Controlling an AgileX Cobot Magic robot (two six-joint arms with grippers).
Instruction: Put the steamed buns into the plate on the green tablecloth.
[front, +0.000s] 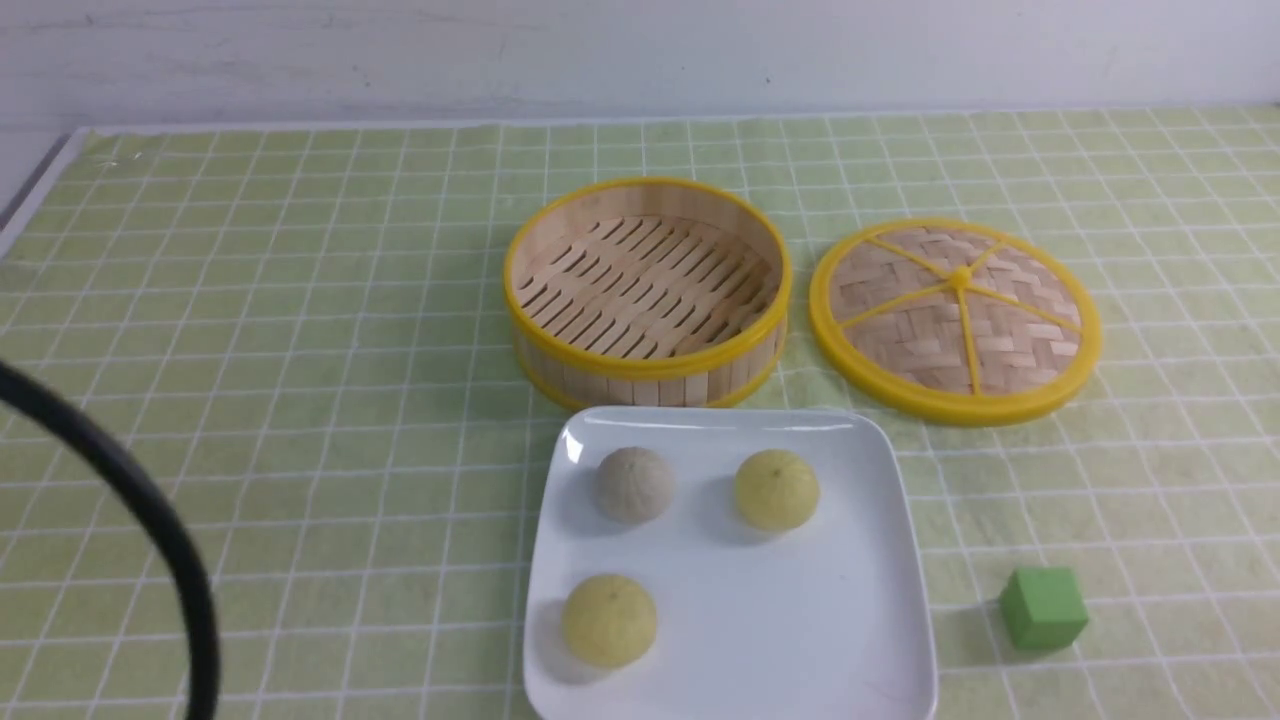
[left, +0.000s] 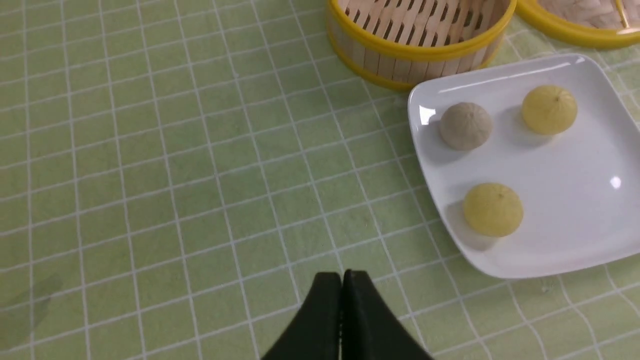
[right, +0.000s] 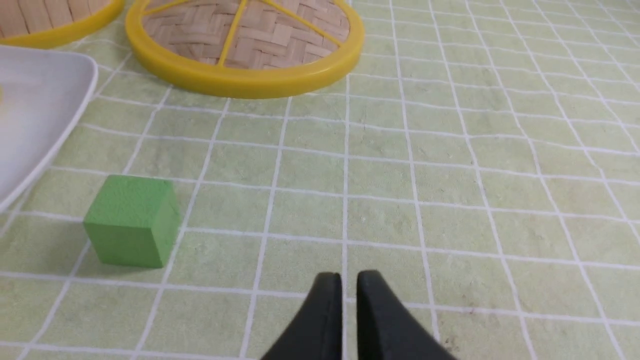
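Note:
All three steamed buns lie in the white square plate (front: 800, 620) on the green tablecloth (front: 300, 350): a greyish one (front: 636, 484), a yellow one (front: 776, 489) and a yellow one (front: 609, 620) nearer the front. Neither gripper shows in the front view. In the left wrist view my left gripper (left: 342, 275) is shut and empty above bare cloth, apart from the plate (left: 575, 200) and its buns (left: 493, 209). In the right wrist view my right gripper (right: 348, 277) has a narrow gap between its fingers, with nothing in it, over bare cloth beside the plate's corner (right: 40, 100).
An empty bamboo steamer basket (front: 648, 290) stands just behind the plate, and its woven lid (front: 955, 318) lies to the right of it. A green cube (front: 1043, 607) sits right of the plate, close to my right gripper. A black cable (front: 150, 510) curves across the left foreground.

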